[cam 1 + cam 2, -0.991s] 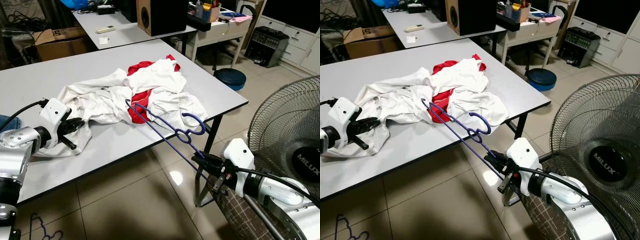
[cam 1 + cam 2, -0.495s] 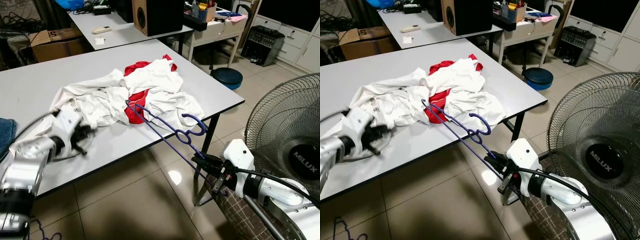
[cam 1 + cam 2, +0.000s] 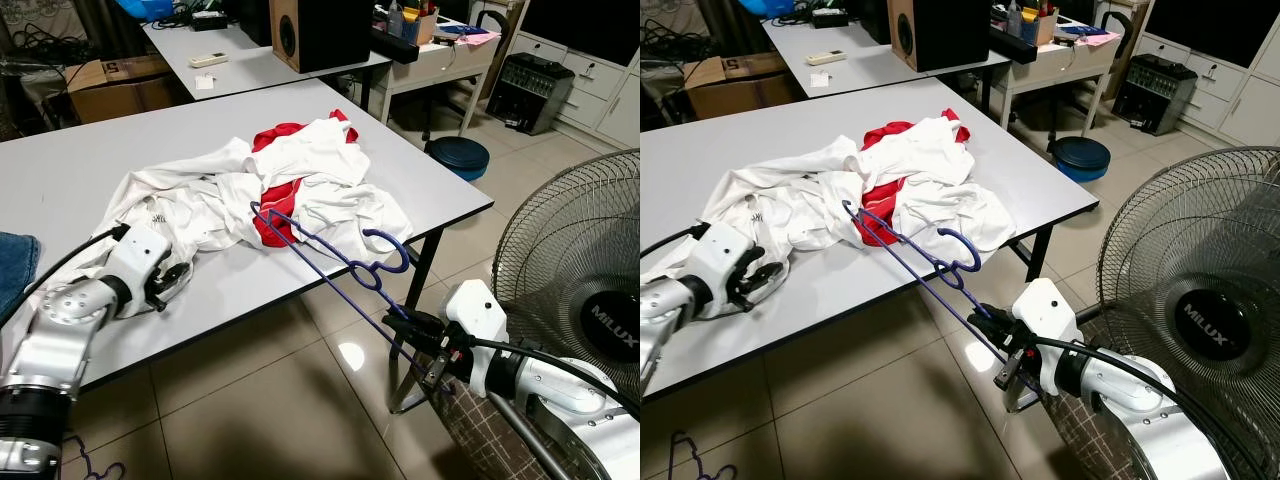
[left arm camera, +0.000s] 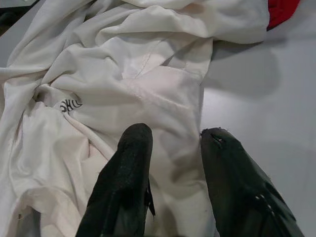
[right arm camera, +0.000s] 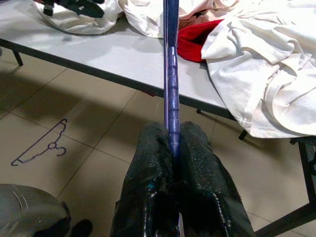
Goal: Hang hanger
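Even, bright indoor light from overhead; head views sharp across the frame, no motion blur. A round white glare spot sat on the floor tiles (image 3: 351,355) at lower centre. Soft dark shadow lay under the table (image 3: 60,170), spreading over the tiles at lower centre. The white clothes (image 3: 300,165) were bright but kept fold detail. Mild wide-angle bowing at the edges. In the left wrist view the left gripper's fingers (image 4: 126,182) at the bottom were soft, out of focus; cloth beyond crisp. In the right wrist view the right gripper's fingers (image 5: 150,197) looked dark and grainy, the upper corners slightly soft.
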### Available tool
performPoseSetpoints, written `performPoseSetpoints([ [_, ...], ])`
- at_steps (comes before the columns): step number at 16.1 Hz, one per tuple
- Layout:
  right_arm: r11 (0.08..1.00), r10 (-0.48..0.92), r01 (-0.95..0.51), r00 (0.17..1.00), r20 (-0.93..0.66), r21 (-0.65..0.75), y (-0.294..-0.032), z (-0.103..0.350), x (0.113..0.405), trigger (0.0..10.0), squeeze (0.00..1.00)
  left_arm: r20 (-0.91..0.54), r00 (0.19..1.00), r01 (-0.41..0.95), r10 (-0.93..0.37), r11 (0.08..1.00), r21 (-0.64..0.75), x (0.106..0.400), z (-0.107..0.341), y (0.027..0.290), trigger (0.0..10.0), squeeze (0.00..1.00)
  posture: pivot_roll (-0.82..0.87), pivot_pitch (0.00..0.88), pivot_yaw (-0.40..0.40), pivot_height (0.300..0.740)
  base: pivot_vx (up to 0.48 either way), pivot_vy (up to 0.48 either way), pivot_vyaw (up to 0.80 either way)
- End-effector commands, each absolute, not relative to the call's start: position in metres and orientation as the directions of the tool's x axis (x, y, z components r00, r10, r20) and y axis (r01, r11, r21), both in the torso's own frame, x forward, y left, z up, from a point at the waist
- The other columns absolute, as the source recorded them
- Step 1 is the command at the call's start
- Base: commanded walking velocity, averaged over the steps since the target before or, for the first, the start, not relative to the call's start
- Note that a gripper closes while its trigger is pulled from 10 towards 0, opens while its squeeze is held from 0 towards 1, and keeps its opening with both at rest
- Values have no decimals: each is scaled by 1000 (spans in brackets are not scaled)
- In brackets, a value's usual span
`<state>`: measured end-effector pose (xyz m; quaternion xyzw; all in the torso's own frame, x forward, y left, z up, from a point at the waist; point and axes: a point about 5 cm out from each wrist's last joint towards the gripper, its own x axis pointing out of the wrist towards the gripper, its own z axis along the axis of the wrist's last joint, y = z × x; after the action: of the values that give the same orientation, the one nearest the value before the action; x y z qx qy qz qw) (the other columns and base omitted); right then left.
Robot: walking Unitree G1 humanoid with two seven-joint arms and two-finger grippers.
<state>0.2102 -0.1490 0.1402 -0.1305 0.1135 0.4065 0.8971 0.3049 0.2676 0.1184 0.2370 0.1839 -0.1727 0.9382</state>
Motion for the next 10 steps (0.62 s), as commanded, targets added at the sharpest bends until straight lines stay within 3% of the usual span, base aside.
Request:
performPoseSetpoints([
  [1, 637, 697, -757, 646, -310, -145, -150, 140, 210, 10000, 0, -430, 869, 423, -247, 821, 384, 307, 118, 261, 10000, 0, -58, 0, 28, 740, 0, 0, 0],
  [4, 639, 697, -755, 648, -307, -143, -149, 140, 210, 10000, 0, -434, 864, 422, -255, 837, 349, 303, 109, 251, 10000, 0, -61, 0, 29, 740, 0, 0, 0],
  [8, 638, 697, -756, 648, -308, -144, -149, 140, 210, 10000, 0, -427, 897, 318, -116, 840, 439, 306, 103, 258, 10000, 0, -62, 0, 27, 740, 0, 0, 0],
  [9, 638, 698, -757, 646, -308, -144, -149, 140, 210, 10000, 0, -414, 905, 293, -96, 846, 446, 307, 104, 259, 9608, 0, -63, 0, 28, 740, 0, 0, 0],
  [10, 637, 698, -758, 646, -309, -145, -149, 140, 210, 10000, 0, -399, 912, 282, -93, 850, 445, 308, 105, 257, 4196, 0, -65, 0, 28, 740, 0, 0, 0],
])
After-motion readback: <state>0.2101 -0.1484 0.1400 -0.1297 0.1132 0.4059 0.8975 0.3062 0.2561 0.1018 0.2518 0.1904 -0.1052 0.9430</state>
